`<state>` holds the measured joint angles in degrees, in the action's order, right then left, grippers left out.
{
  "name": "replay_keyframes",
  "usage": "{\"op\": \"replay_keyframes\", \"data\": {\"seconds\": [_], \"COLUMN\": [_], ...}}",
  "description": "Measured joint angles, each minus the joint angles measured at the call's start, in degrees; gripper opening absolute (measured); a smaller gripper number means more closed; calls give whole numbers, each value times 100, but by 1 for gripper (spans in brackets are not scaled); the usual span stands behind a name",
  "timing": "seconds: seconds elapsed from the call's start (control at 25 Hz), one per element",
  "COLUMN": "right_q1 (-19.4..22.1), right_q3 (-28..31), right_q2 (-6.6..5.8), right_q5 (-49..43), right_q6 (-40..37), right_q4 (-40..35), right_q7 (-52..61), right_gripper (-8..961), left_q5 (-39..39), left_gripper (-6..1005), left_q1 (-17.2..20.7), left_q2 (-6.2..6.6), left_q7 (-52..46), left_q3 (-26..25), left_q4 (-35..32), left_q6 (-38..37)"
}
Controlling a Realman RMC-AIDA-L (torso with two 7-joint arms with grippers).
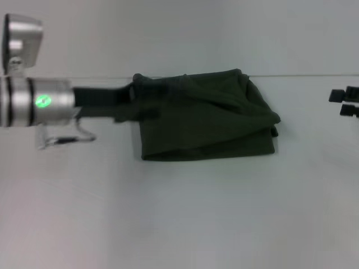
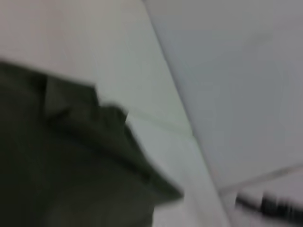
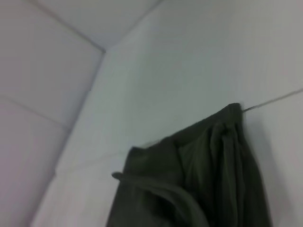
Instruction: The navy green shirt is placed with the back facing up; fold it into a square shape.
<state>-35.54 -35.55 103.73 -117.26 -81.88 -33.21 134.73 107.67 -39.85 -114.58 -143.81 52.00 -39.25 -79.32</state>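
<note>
Left pincer [image 1: 137, 103], seen from the head, meets the near-square navy green shirt [image 1: 207, 117] on the bench [image 1: 179, 213]; its grip cannot be told. Right pincer [image 1: 345, 102] moves well apart. Wrist views show rumpled layers; squaring the edges likely remains.

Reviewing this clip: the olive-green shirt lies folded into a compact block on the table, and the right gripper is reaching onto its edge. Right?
Not quite: the head view shows the left gripper at the shirt's edge; the right gripper is well clear.
</note>
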Motion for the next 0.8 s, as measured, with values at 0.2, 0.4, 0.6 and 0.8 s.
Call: {"op": "replay_keyframes", "data": {"seconds": [0.2, 0.4, 0.6, 0.8], "right_q1": [-791, -1808, -2298, -2560], "right_q3": [-343, -1001, -1750, -2042], "right_q2": [-121, 231, 638, 1265], "right_q5": [-914, -1963, -2843, -3630], "right_q6": [-44, 484, 1215, 2008], "right_q4": [-754, -1102, -1047, -1031], "right_q7": [183, 162, 275, 91], "right_gripper": [747, 748, 748, 743], "left_q5": [64, 31, 16, 2], "left_gripper": [875, 874, 873, 873], "left_q1": [519, 1157, 1325, 1391], "left_q2": [193, 50, -57, -301], "left_q7": [750, 1145, 1264, 1415], "left_q3": [-132, -782, -941, -1157], "left_q4": [5, 4, -4, -23], "left_q6": [-580, -594, -617, -634]}}
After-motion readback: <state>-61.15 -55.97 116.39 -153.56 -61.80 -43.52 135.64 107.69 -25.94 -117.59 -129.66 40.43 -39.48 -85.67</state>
